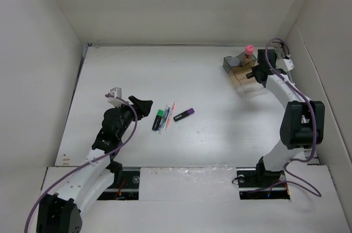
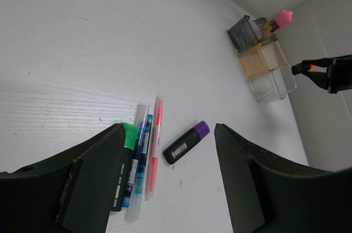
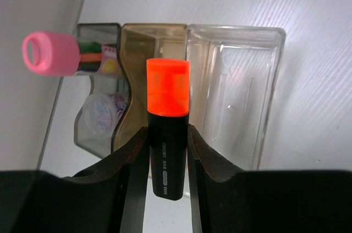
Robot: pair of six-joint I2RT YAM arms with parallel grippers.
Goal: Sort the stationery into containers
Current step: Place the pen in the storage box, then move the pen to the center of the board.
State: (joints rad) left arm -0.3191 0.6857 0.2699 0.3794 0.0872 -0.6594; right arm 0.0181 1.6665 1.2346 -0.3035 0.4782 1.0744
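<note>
My right gripper (image 3: 166, 150) is shut on an orange-and-black highlighter (image 3: 168, 112) and holds it over the clear desk organizer (image 3: 264, 35), above its amber compartment (image 3: 137, 40). The pink-capped glue stick (image 3: 49, 53) stands in the smoky-grey compartment with a small round clear piece (image 3: 99, 113). In the top view the organizer (image 1: 242, 82) sits far right with my right gripper (image 1: 254, 72) at it. My left gripper (image 2: 165, 183) is open above the table near the green-and-black highlighter (image 2: 125, 159), a blue pen (image 2: 140, 156), an orange pen (image 2: 155, 142) and the purple-and-black marker (image 2: 186, 142).
White walls (image 1: 33, 79) enclose the table on the left, back and right. The organizer stands close to the right wall (image 1: 324, 79). The pens lie in a tight row mid-table (image 1: 165, 116), with the marker (image 1: 183, 114) a little apart to their right.
</note>
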